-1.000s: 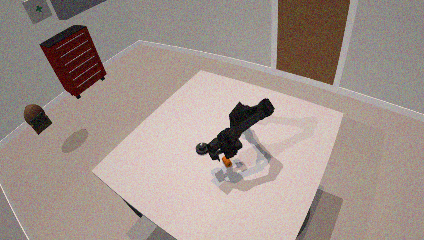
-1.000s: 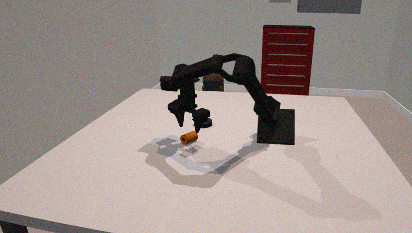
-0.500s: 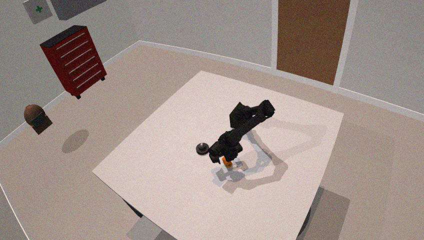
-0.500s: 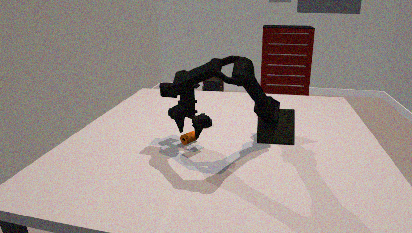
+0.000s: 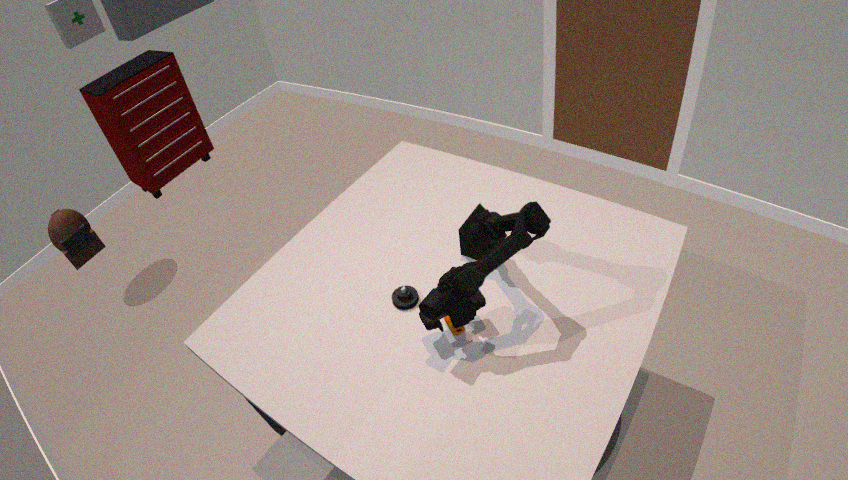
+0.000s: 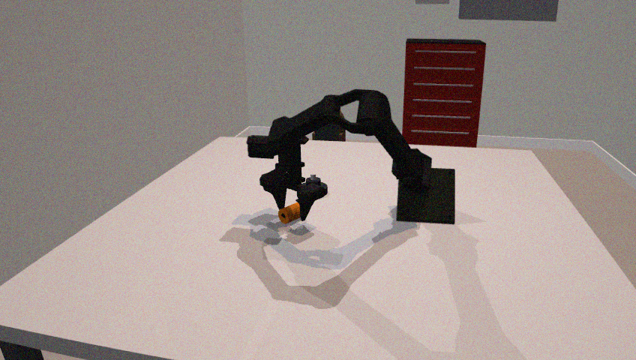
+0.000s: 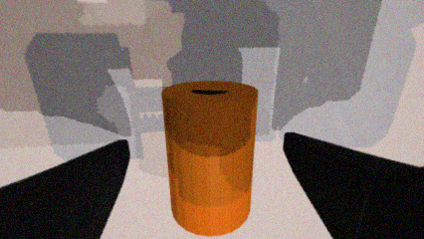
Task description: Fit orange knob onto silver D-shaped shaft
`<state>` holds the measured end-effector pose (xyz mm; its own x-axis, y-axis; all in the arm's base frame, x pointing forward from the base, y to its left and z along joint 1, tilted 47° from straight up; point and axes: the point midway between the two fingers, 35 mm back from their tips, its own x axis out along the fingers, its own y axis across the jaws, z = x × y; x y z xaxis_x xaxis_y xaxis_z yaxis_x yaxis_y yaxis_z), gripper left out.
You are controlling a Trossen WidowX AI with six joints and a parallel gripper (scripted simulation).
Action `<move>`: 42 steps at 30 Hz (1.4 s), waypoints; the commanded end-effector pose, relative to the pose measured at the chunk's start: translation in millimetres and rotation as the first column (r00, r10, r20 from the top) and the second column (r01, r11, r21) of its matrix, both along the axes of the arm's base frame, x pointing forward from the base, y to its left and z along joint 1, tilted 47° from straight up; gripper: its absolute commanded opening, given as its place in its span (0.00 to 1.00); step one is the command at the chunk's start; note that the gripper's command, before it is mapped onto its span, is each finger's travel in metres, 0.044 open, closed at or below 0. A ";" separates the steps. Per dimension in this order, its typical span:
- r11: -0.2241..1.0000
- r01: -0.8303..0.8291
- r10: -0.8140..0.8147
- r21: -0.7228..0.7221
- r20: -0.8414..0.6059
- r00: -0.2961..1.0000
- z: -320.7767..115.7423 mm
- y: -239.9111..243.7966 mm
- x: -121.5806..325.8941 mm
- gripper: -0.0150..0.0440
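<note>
Orange and lying on its side, the knob (image 6: 289,213) (image 7: 211,159) rests on the desk (image 5: 333,249) (image 6: 178,285) between the fingers of the black hand (image 5: 441,328) (image 6: 292,214) (image 7: 208,144), which is wide open and grips nothing; the round pedestal (image 5: 405,298) with its silver shaft (image 5: 403,288) (image 6: 313,177) stands near, apart from the knob

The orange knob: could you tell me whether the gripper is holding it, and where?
Nothing is held; the open gripper has its fingers around the orange knob.
</note>
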<state>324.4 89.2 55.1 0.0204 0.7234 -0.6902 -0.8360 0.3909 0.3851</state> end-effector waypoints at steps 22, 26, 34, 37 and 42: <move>1.000 0.006 -0.006 0.006 -0.002 1.000 -0.5 0.6 0.5 0.56; 1.000 0.006 -0.006 0.006 -0.002 1.000 -0.2 0.2 0.5 0.56; 1.000 0.006 -0.006 0.005 -0.002 1.000 9.2 -10.9 -0.2 0.56; 0.999 0.042 -0.042 0.005 -0.040 0.998 9.2 -10.9 -0.2 0.56; 0.987 0.162 -0.160 -0.004 -0.166 0.973 9.3 -10.9 -0.2 0.56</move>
<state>323.2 79.9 62.2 0.0168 0.7253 -0.6882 -0.7550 0.4605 0.4668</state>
